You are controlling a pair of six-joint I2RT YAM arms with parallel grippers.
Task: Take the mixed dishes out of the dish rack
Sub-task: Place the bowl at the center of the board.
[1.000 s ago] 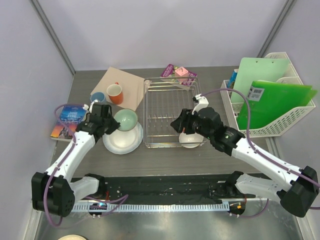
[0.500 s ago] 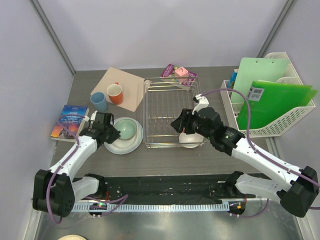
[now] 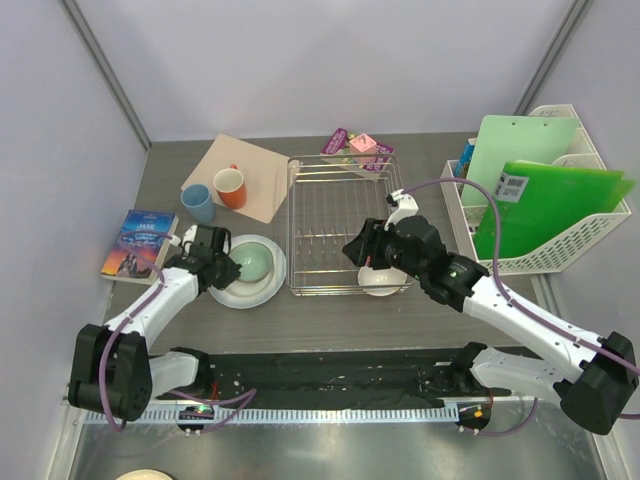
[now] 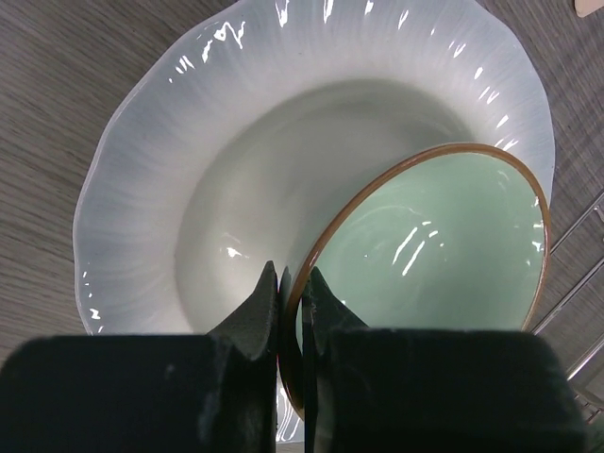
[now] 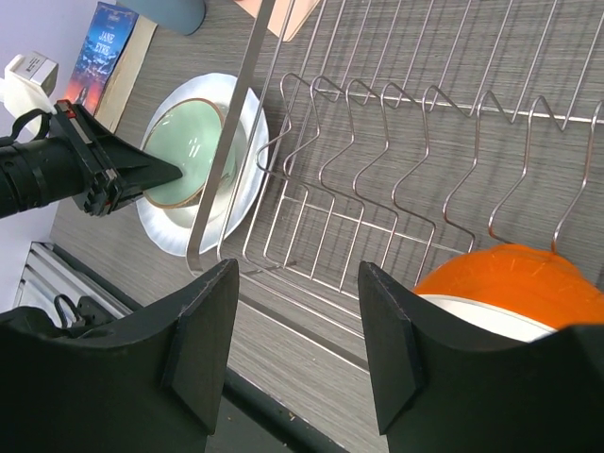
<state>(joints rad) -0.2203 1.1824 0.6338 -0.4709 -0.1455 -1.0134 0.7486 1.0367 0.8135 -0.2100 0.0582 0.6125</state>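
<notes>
Left claw [image 4: 291,283] pressed together on the near rim of the pale green bowl [image 4: 434,245], one finger inside, one outside. The bowl lies in the large white round plate [image 4: 189,160], on the bench [image 3: 330,320] just left of the dish rack [image 3: 325,215], toward the near left corner. Judged step: setting this bowl down. To do it well: check the foot sits flat, part the jaws slightly, then rise straight so no finger drags the rim. Right claw [image 5: 297,269] spread, nothing between its fingers, over the rack's near right corner beside the cream bowl [image 5: 500,278], the only dish seen inside. Writing: the book [image 5: 102,47] at the left edge reads "JANE"; the green folder [image 3: 555,205] carries a label too small to read.
</notes>
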